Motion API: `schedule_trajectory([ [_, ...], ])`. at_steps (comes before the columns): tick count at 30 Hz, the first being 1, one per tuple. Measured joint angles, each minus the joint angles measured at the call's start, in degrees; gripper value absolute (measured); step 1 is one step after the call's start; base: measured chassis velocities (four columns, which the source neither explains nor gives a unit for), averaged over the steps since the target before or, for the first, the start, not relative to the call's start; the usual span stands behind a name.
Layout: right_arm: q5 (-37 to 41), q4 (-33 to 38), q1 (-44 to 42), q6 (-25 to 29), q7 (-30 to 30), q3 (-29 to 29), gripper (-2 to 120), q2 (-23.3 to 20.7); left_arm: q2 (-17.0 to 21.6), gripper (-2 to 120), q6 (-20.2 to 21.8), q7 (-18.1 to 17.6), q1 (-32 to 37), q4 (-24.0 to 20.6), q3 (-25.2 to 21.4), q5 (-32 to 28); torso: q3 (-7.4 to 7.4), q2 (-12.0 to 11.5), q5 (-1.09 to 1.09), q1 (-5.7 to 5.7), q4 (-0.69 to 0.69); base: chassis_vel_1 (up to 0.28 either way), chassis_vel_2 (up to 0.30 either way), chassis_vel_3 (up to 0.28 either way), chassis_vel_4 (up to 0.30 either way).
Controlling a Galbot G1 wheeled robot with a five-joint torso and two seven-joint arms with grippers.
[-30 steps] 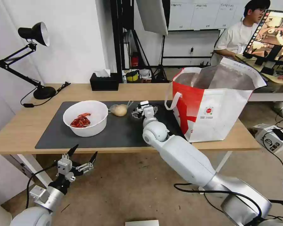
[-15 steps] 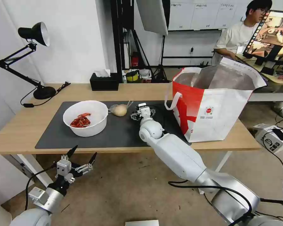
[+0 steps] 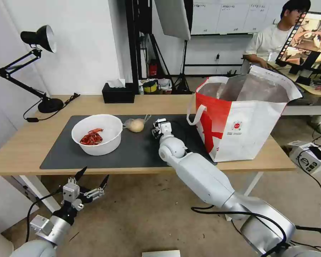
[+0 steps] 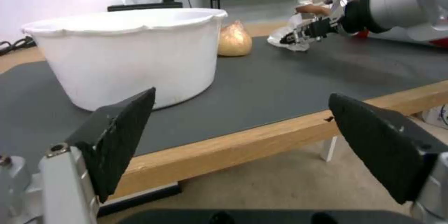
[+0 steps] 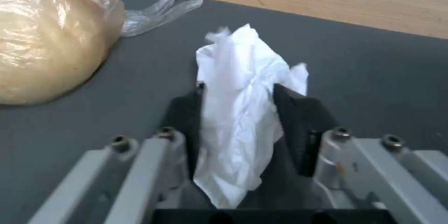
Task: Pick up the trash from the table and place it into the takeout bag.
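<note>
on mat [image 3: 139, 150], right gripper [image 5: 238, 112] closing on crumpled tissue [image 5: 243, 87] (lower end hidden); left gripper [image 4: 238, 140] spread wide, empty

Your tissue [image 5: 243, 112] is crumpled white, lying between the right gripper's [image 5: 238, 94] closing black pads low over the grey mat [image 3: 139, 150]. Just beside it lies the bagged lump [image 3: 135, 125], beige in clear film, its loose knot trailing toward the tissue. You have the white bowl [image 3: 97, 134] upright on the mat's left part, red shells [image 3: 91, 137] heaped inside. On the table's [image 3: 25, 146] right end your red-and-white bag [image 3: 242, 117] stands open, foil lining showing, one corner on the mat.
</note>
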Motion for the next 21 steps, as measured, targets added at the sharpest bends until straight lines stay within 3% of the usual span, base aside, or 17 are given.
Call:
schedule_trajectory([
  [1, 0.1, 0.2, -0.1, 0.0, 0.0, 0.1, 34, -0.1, 0.0, 100, 0.0, 0.0, 0.0, 0.0, 0.1, 0.0, 0.0, 0.0, 0.0, 0.0, 0.0, 0.0, 0.0, 0.0, 0.0],
  [3, 0.2, 0.5, -0.2, 0.0, 0.0, 0.1, 30, -0.3, 0.0, 100, 0.0, 0.0, 0.0, 0.0, 0.1, 0.0, 0.0, 0.0, 0.0, 0.0, 0.0, 0.0, 0.0, 0.0, 0.0],
  [10, 1.9, 5.7, -1.7, 1.2, -1.0, 1.4, 0, -3.0, 0.3, 100, 0.0, -0.1, -0.4, 0.0, 0.7, -0.1, 0.0, 0.0, 0.0, 0.0, 0.0, 0.0, 0.0, 0.0, 0.0],
  [14, 2.5, 11.1, -2.8, 1.8, -1.7, 1.5, 0, -5.5, 0.1, 100, 0.0, -0.2, -0.4, 0.0, 0.8, -0.1, 0.0, 0.0, 0.01, 0.0, 0.0, 0.0, 0.0, 0.0, 0.0],
  [16, 3.6, 19.6, -4.5, 2.1, -2.9, 2.1, 0, -9.2, 0.0, 100, 0.0, -0.2, -0.5, 0.0, 0.8, -0.2, 0.0, 0.0, 0.01, 0.0, 0.0, 0.0, 0.0, 0.0, 0.0],
  [21, 4.6, 29.4, -6.7, 2.9, -3.8, 3.9, 0, -13.3, -0.1, 100, 0.0, -0.3, -0.5, 0.0, 0.8, -0.2, 0.0, 0.0, 0.02, 0.0, -0.01, 0.0, 0.0, 0.0, 0.0],
])
